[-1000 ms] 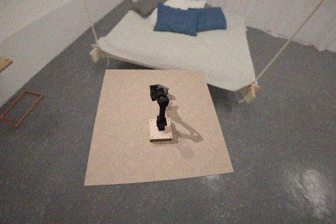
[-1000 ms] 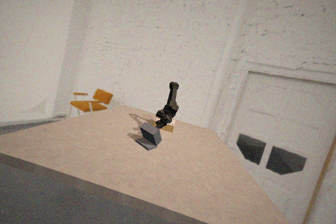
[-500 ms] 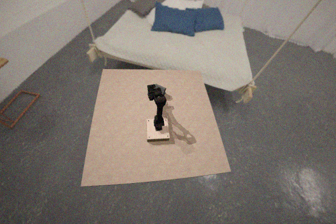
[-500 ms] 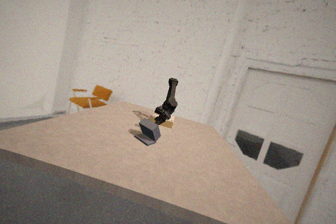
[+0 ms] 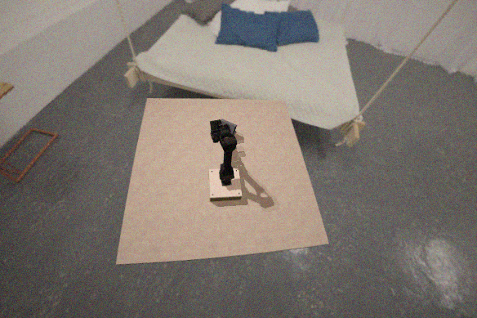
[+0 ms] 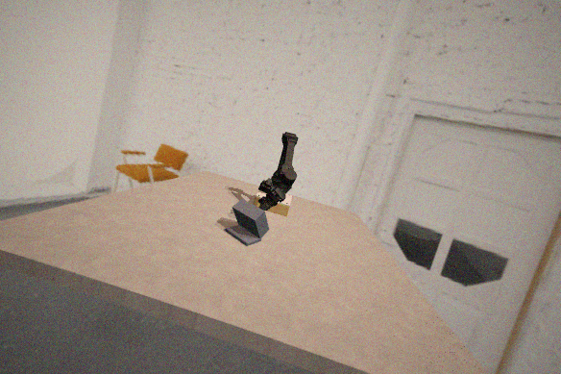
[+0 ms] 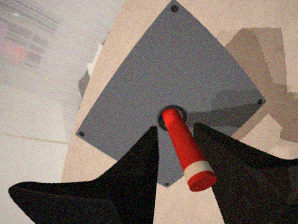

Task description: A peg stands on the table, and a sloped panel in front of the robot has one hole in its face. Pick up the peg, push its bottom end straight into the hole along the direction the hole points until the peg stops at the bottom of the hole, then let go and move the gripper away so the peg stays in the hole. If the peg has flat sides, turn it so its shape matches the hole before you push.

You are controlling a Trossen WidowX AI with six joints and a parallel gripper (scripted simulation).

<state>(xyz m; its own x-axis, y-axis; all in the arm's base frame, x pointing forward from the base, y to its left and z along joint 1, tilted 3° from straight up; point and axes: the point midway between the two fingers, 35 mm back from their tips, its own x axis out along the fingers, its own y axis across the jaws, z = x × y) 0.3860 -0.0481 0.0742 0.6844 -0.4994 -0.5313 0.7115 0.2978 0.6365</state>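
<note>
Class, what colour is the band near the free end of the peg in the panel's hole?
White, on an otherwise red peg; the band shows best in the wrist view.

One black robot arm [image 5: 225, 152] stands on one pale square base plate [image 5: 214, 194] on one tan table [image 5: 171, 221]. One grey sloped panel [image 7: 166, 70] carries one round hole [image 7: 172, 111], holding one red cylindrical peg [image 7: 186, 152] with a white band. Pillows on the bed look like two blue [image 5: 247, 27] and perhaps two more.
</note>
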